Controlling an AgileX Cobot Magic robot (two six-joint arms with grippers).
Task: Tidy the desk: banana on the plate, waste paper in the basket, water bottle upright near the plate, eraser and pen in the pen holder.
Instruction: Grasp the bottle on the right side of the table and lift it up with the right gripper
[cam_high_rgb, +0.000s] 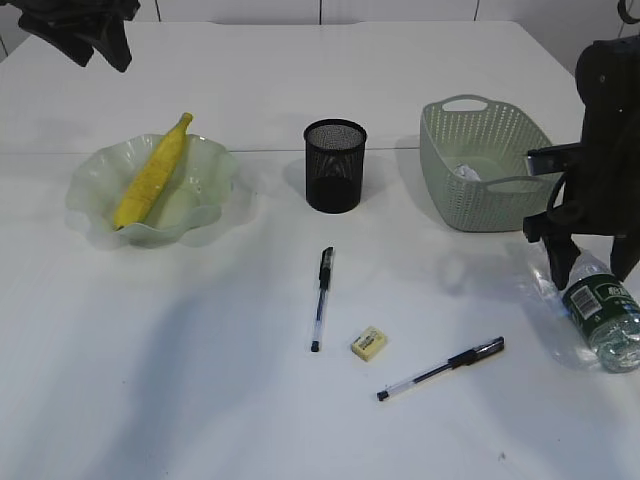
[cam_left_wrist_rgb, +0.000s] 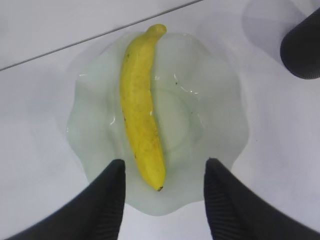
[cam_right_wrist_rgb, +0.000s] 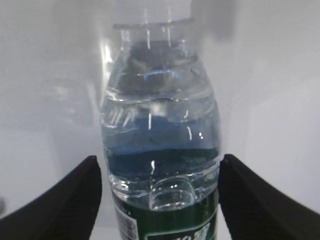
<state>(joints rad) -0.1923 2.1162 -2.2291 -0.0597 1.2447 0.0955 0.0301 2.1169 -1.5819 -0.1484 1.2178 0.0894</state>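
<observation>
A yellow banana (cam_high_rgb: 150, 175) lies in the pale green wavy plate (cam_high_rgb: 90, 200). My left gripper (cam_high_rgb: 100, 45) hangs open and empty high above it; in the left wrist view its fingers (cam_left_wrist_rgb: 162, 172) frame the banana (cam_left_wrist_rgb: 142, 110) and the plate (cam_left_wrist_rgb: 215, 130). A water bottle (cam_high_rgb: 605, 315) lies on its side at the right. My right gripper (cam_high_rgb: 592, 272) is open and straddles the bottle's upper part (cam_right_wrist_rgb: 160, 115) without closing on it. Two pens (cam_high_rgb: 322, 298) (cam_high_rgb: 442, 368) and a yellow eraser (cam_high_rgb: 368, 343) lie on the table. Waste paper (cam_high_rgb: 468, 172) sits in the green basket (cam_high_rgb: 500, 200).
The black mesh pen holder (cam_high_rgb: 335, 165) stands between the plate and the basket; it also shows in the left wrist view (cam_left_wrist_rgb: 302, 47). The table's right edge is close to the bottle.
</observation>
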